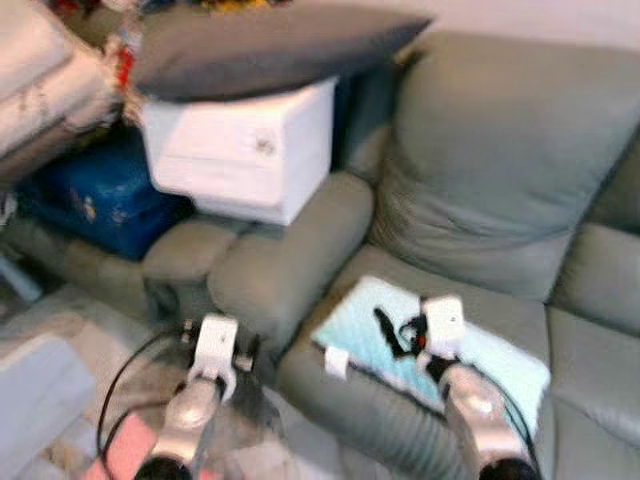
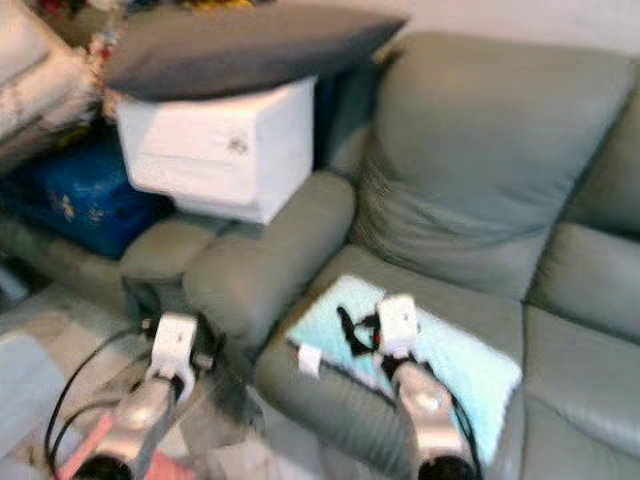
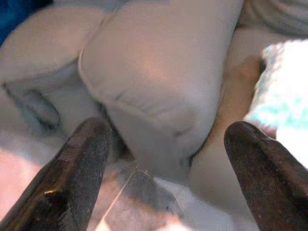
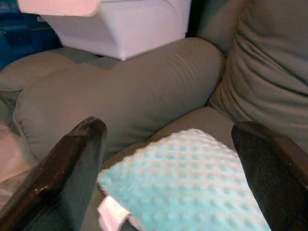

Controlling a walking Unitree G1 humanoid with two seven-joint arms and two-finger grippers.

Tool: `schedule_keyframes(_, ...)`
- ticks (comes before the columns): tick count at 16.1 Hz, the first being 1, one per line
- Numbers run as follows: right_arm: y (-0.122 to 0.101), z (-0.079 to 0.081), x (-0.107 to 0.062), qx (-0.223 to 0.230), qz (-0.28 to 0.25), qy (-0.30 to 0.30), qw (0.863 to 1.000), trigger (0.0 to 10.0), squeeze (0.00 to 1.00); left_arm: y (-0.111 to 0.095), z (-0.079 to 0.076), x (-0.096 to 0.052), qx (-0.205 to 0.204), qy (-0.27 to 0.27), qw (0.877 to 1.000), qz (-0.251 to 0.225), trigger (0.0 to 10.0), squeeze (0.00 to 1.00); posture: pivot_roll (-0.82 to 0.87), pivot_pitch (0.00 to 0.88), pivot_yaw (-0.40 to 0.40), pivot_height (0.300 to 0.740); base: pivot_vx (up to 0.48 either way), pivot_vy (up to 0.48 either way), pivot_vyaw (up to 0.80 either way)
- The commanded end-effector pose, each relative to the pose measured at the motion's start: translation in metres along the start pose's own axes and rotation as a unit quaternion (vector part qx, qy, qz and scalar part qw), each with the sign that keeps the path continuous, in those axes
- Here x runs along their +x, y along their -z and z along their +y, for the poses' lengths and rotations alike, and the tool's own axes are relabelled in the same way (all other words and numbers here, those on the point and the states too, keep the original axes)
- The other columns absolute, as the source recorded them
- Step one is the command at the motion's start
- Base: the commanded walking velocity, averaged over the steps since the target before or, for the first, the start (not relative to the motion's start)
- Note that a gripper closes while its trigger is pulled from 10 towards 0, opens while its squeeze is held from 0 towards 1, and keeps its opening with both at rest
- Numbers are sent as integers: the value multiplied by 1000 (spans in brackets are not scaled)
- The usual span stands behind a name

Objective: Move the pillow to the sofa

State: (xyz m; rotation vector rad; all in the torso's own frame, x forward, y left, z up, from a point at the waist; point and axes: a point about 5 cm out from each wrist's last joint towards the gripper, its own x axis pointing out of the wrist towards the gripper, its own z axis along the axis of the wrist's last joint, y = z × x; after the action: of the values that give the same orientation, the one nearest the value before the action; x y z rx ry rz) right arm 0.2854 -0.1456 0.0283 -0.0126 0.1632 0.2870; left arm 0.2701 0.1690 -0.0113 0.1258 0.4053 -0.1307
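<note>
Mint-green bumpy pillow [image 1: 470, 355] lies flat on the grey sofa [image 1: 500, 180] seat near its front edge beside the armrest [image 1: 290, 250], right gripper [image 4: 173, 192] spread wide above it, left gripper [image 3: 163, 159] also open at the armrest's front.

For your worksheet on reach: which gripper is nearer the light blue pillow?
Right. The right gripper hangs directly over the light blue pillow on the sofa; the left gripper is off beside the armrest.
</note>
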Motion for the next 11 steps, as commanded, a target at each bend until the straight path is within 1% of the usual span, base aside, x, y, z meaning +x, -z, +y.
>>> schedule_keyframes(1,-5,-1,2,-4,-6,2,1000,10000,0,0,0,2,2,8,1000,8,10000,0,-127,0,53,740,0,0,800)
schedule_keyframes(6,-5,-1,4,-5,-5,2,1000,10000,0,0,2,2,3,7,1000,13,10000,0,-120,0,54,740,0,0,800)
schedule_keyframes(11,-6,-1,6,-8,-6,-1,1000,10000,0,5,5,0,-1,-2,1000,19,10000,0,-115,0,52,740,0,0,800)
